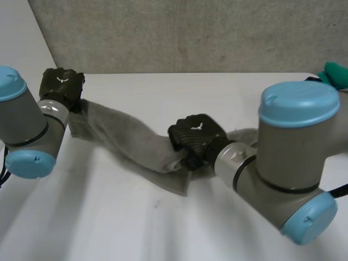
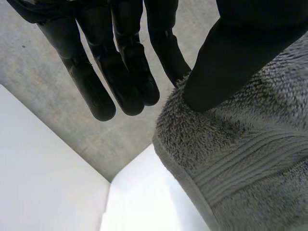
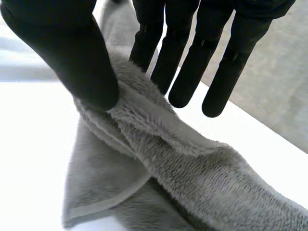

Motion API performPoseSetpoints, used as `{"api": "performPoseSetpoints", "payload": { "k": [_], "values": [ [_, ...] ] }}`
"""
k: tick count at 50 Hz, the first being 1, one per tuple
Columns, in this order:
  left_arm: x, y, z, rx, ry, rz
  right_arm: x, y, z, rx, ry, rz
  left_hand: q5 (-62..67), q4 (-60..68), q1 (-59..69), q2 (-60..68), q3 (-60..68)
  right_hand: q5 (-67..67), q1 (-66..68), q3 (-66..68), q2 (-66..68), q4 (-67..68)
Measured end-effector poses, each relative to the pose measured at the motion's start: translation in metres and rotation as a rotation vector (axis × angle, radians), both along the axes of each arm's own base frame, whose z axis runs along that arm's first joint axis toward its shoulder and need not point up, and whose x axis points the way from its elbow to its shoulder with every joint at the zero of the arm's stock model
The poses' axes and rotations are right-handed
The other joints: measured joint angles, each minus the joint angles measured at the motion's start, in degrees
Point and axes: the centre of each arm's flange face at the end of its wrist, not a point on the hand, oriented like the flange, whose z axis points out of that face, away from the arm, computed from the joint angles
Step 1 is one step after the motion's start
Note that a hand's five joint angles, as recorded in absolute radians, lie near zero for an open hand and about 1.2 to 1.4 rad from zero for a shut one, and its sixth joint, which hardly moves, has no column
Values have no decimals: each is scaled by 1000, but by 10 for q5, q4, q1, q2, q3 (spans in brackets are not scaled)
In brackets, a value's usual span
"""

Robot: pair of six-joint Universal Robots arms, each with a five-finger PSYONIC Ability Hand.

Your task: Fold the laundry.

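Observation:
A grey towel (image 1: 130,138) hangs stretched above the white table (image 1: 136,228) between my two hands. At the far left, my left hand (image 1: 61,84) holds one end. In the left wrist view, the thumb (image 2: 226,62) pinches the towel's (image 2: 240,159) edge against one finger, while the other fingers (image 2: 120,57) stay straight. My right hand (image 1: 194,135), near the table's middle, holds it partway along. In the right wrist view, the thumb (image 3: 67,57) presses a fold of the towel (image 3: 192,163) against a finger behind it. Below the right hand a corner droops.
A green object (image 1: 336,74) lies at the far right edge of the table. A grey wall (image 1: 190,32) runs behind the table's back edge. Both arms reach in over the table's near corners.

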Motion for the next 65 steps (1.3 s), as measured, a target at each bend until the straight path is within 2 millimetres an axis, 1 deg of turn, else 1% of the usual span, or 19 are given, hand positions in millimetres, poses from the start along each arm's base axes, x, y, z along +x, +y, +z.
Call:
{"api": "performPoseSetpoints", "payload": {
  "k": [2,3,5,6,7,8,9,12,18,23,24,30,36,44,51,54,55,57,65],
  "values": [
    [-1,-5,-1,-8,-2,1,4,4,-2,10,-5,10,0,0,0,0,0,-59,-55,-53,-51,-56],
    [-2,-8,0,-19,0,0,7,5,-5,14,-7,15,0,-2,-1,-3,-1,-196,-187,-183,-185,-187],
    [-3,-9,0,-21,1,-1,7,5,-6,15,-7,15,0,-2,-1,-3,-1,-208,-198,-205,-207,-198],
    [-6,-11,-1,-32,7,-5,9,3,-8,11,-6,10,-116,-133,-135,-145,-141,-277,-265,-271,-275,-275],
    [-8,-11,-1,-38,11,-11,9,0,-9,6,-4,2,-234,-254,-269,-266,-248,-412,-407,-410,-411,-412],
    [-11,-11,-1,-40,13,-16,8,-4,-9,1,-3,-9,-309,-329,-354,-341,-322,-427,-417,-428,-426,-429],
    [-15,-7,-2,-40,15,-26,4,-9,-8,-7,-3,-27,-444,-467,-479,-472,-464,-428,-417,-432,-428,-434],
    [-25,4,-2,-32,15,-50,-8,-26,0,-34,-6,-78,-510,-534,-509,-530,-526,-428,-417,-432,-428,-435],
    [-38,50,6,-8,12,-95,-54,-67,31,-131,37,-194,-513,-537,-509,-532,-530,-428,-417,-432,-428,-435],
    [-48,100,10,19,4,-162,-88,-92,38,-187,147,-233,-512,-536,-508,-532,-529,-423,-415,-426,-426,-429],
    [-51,120,10,31,3,-193,-99,-99,35,-198,202,-236,-494,-521,-492,-520,-519,-416,-415,-418,-421,-421],
    [-56,183,0,100,4,-308,-127,-115,13,-201,376,-216,-454,-483,-454,-485,-482,-376,-384,-381,-380,-382],
    [-56,212,-24,200,-11,-363,-144,-130,-19,-210,444,-188,-454,-482,-454,-485,-481,-375,-384,-381,-380,-382],
    [-56,214,-57,308,-57,-360,-144,-146,-61,-287,410,-93,-454,-483,-454,-485,-481,-347,-351,-352,-357,-354],
    [-56,212,-64,325,-63,-354,-139,-155,-91,-311,380,-47,-456,-485,-457,-486,-483,-256,-255,-258,-258,-260],
    [-56,210,-66,328,-63,-351,-137,-161,-100,-327,376,-47,-487,-513,-477,-509,-506,-29,-7,-15,-8,-30],
    [-56,210,-67,329,-63,-348,-137,-163,-102,-333,374,-49,-498,-522,-486,-518,-516,57,78,60,70,56],
    [-55,208,-68,330,-62,-343,-136,-166,-103,-345,371,-56,-504,-527,-487,-523,-521,106,102,115,122,112],
    [-62,187,-77,259,-29,-329,-139,-164,-92,-351,358,-84,-514,-536,-487,-532,-530,108,102,127,124,127]
  ]
}}
